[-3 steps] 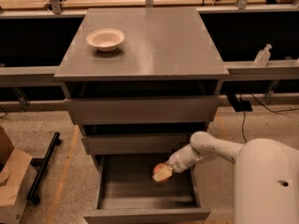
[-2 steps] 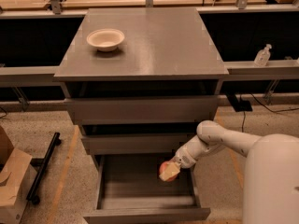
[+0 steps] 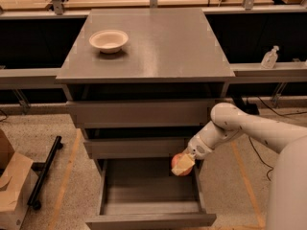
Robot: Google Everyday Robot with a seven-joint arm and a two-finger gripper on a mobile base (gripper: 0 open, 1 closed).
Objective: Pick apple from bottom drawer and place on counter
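The bottom drawer (image 3: 151,218) stands pulled out, its grey tray bare inside. My gripper (image 3: 184,163) is at the tray's right rear corner, just in front of the middle drawer's panel, shut on the apple (image 3: 178,165). The apple is red with a pale yellowish patch and hangs above the tray floor. My white arm comes in from the right. The counter (image 3: 158,47) is the broad grey slab on top of the drawer unit, well above the gripper.
A shallow cream bowl (image 3: 109,40) sits on the counter's left rear. Two closed grey drawers (image 3: 141,113) are above the open one. A cardboard box (image 3: 12,186) and a black bar (image 3: 44,170) lie on the floor at left. A bottle (image 3: 269,57) stands on the right ledge.
My gripper has moved up and slightly right with the apple in it, from over the drawer's middle rear toward its right rear corner.
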